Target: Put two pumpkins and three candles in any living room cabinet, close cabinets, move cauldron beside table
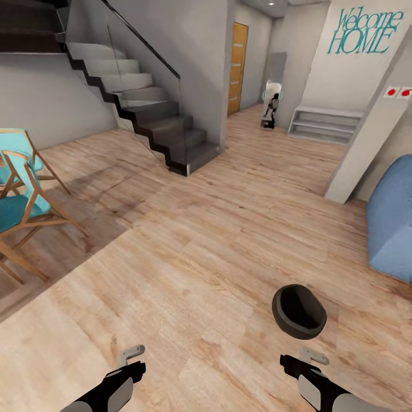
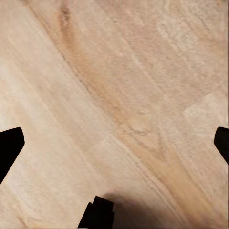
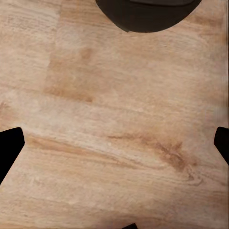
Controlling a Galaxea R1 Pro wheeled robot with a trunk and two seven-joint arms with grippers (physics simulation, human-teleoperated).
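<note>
"welcome home" on wall [image 1: 343, 74]

Light: even and bright, with no visible source.
Shadows: a soft dark patch lies on the floor [image 1: 189, 240] beside the chairs [image 1: 23, 194]; the cauldron [image 1: 298, 312] casts almost none; a dim smudge sits at one edge of the left wrist view.
Glare: a faint sheen on the stairs' [image 1: 143, 114] glass rail.
Sharpness: renders slightly soft, the wall lettering [image 1: 363, 31] jagged.
Distortion: walls lean at the head view's edges.
</note>
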